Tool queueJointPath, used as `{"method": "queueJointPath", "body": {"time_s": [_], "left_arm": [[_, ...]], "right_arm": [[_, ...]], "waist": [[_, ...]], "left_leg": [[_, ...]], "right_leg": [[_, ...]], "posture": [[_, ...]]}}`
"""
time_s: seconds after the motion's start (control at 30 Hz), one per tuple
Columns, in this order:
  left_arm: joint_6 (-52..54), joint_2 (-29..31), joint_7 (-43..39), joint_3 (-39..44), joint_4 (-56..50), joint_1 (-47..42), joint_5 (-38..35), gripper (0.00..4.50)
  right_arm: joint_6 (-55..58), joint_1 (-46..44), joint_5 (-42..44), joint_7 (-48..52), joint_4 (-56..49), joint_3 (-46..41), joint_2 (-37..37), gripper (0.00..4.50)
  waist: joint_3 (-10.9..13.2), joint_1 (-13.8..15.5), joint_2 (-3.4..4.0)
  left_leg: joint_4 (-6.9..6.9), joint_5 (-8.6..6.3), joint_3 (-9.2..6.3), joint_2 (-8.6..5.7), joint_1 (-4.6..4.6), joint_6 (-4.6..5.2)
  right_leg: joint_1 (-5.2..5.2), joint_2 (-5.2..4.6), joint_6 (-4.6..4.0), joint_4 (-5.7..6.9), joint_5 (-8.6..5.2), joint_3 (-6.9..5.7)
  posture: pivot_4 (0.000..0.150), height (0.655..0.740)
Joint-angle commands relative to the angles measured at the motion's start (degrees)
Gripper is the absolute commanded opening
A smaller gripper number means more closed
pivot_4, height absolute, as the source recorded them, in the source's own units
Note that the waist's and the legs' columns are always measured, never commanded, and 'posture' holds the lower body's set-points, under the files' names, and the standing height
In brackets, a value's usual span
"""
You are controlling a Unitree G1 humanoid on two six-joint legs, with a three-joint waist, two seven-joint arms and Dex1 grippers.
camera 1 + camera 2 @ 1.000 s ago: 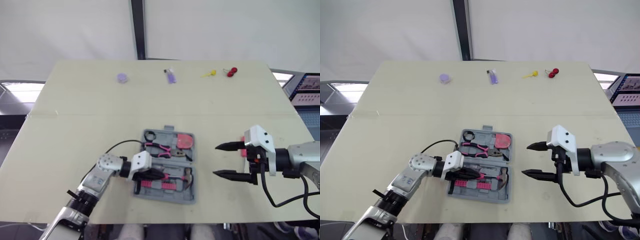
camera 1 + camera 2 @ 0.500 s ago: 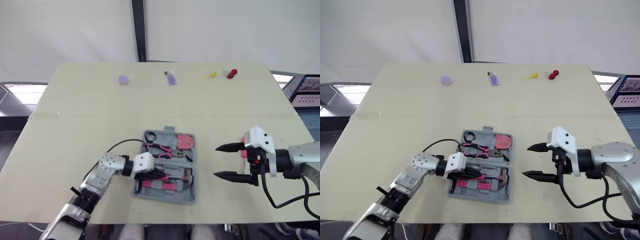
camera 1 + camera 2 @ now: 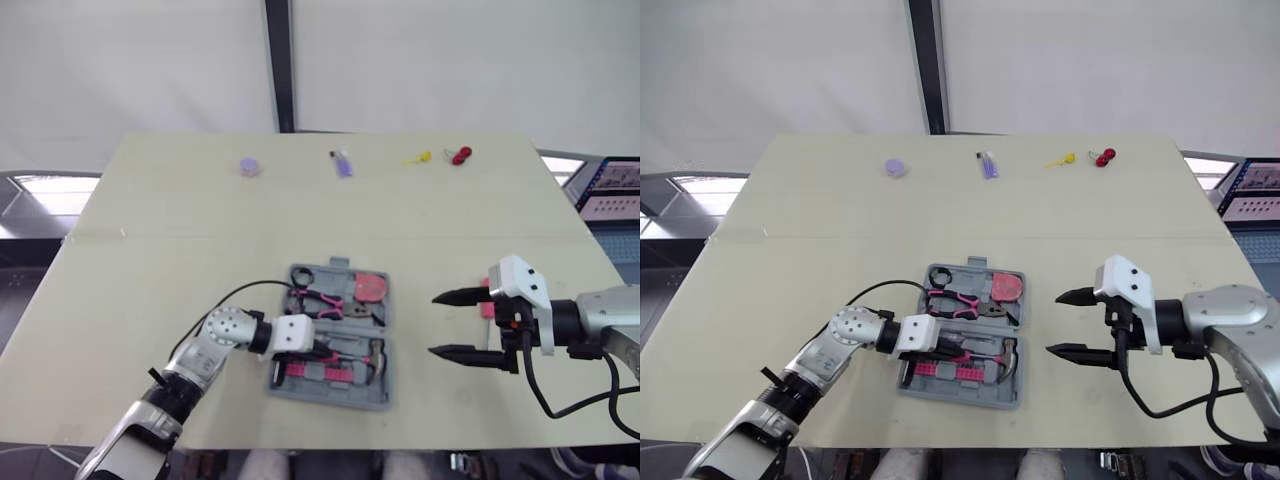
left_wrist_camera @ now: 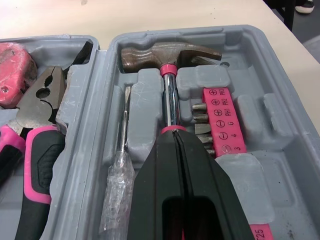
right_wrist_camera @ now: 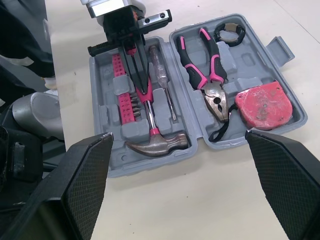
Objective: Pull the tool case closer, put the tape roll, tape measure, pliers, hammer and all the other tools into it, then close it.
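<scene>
On the near part of the table (image 3: 200, 220), the tool case (image 4: 287, 120) was seen lying open and flat, both moulded halves facing up. The hammer (image 4: 170, 75), a screwdriver (image 4: 122, 150) and a pink bit holder (image 4: 217, 120) were seated in the half nearer the robot. The pliers (image 5: 207, 70), tape measure (image 5: 262, 105) and tape roll (image 5: 229, 32) were lodged in the far half.

The left gripper (image 4: 176, 140) was laid over the hammer's pink grip with its jaws pressed together; whether the handle was actually pinched could not be told. The right gripper (image 3: 434, 323) was held just beside the case's right edge, jaws wide apart and holding nothing.

The case was judged to be rigid, fairly light plastic made heavier by its load, chiefly the steel hammer head. It would be expected to slide readily on the smooth table when pushed. For closing, a hold at the outer rim of one half, near the latch tabs, was thought best, since leverage is greatest there. Loosely seated tools could be tipped out as a half is swung over, so each would need to be pressed home first.
</scene>
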Motion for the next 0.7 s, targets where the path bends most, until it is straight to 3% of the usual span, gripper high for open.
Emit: {"method": "queueJointPath", "body": {"time_s": [0.03, 0.2, 0.23, 0.27, 0.4, 0.5, 0.53, 0.7], "left_arm": [[2.9, 2.1, 0.1, -3.1, 7.8, 2.9, 6.3, 0.04], [12.7, -0.2, -3.0, 4.8, -1.3, 2.6, -7.6, 0.04], [17.8, -0.1, -2.8, 7.7, -6.3, 2.1, -12.3, 0.56], [21.8, 0.0, -2.7, 9.7, -10.0, 1.9, -15.5, 0.80], [37.2, 2.6, 0.0, 17.1, -23.8, 0.7, -25.5, 2.77], [42.8, 7.4, 3.5, 24.3, -29.1, 1.7, -28.0, 4.27], [42.6, 9.8, 4.4, 26.7, -29.3, 2.9, -26.9, 4.47], [42.9, 17.5, 8.8, 40.4, -26.7, 11.6, -26.2, 4.47]], "right_arm": [[-0.6, -0.1, 0.5, 0.8, -0.2, -2.3, -1.2, 4.50], [-1.0, -0.1, 0.2, 0.8, 0.8, -2.3, -0.8, 4.50], [-1.2, -0.6, 0.2, 0.6, 1.4, -2.5, -0.6, 4.50], [-1.3, -1.0, 0.3, 0.5, 1.8, -2.5, -0.4, 4.50], [-1.5, -1.6, 0.4, 0.1, 4.4, -3.6, 0.0, 4.50], [-1.1, -0.4, 0.3, -2.1, 8.5, -6.4, 1.5, 4.50], [-1.3, 0.3, 0.1, -3.2, 10.2, -7.8, 2.3, 4.50], [-5.6, 4.6, -3.4, -8.4, 20.7, -14.9, 6.3, 4.50]], "waist": [[-0.1, 0.0, 0.01], [-0.1, -0.6, 0.00], [0.0, -0.7, -0.01], [0.2, -0.9, -0.01], [0.4, -1.1, -0.05], [0.5, -1.5, -0.07], [0.5, -1.6, -0.10], [0.6, -1.9, 0.02]], "left_leg": [[0.00, 0.00, 0.00, 0.00, 0.02, 0.00], [-0.06, -0.01, 0.01, 0.01, 0.00, 0.00], [-0.09, -0.01, 0.01, 0.01, -0.01, 0.00], [-0.09, -0.01, 0.01, 0.01, -0.05, 0.00], [0.14, -0.01, -0.10, 0.01, -0.70, 0.00], [0.11, -0.01, -0.12, 0.00, -0.73, 0.01], [0.08, -0.01, -0.11, 0.00, -0.72, 0.01], [-0.08, -0.01, 0.00, 0.01, -0.69, 0.01]], "right_leg": [[0.02, 0.00, 0.00, -0.01, 0.00, 0.00], [-0.05, 0.01, 0.00, 0.00, 0.00, 0.01], [-0.09, 0.01, 0.00, 0.00, 0.00, 0.01], [-0.13, 0.01, 0.00, 0.02, 0.00, 0.01], [-0.65, 0.01, 0.01, 0.10, 0.00, -0.02], [-0.67, 0.01, 0.01, 0.08, 0.00, -0.03], [-0.67, 0.01, 0.01, 0.07, 0.00, -0.03], [-0.77, 0.01, 0.01, 0.05, 0.00, -0.01]], "posture": [[0.150, 0.7400], [0.150, 0.7400], [0.150, 0.7400], [0.150, 0.7400], [0.150, 0.7400], [0.150, 0.7400], [0.150, 0.7400], [0.150, 0.7400]]}}
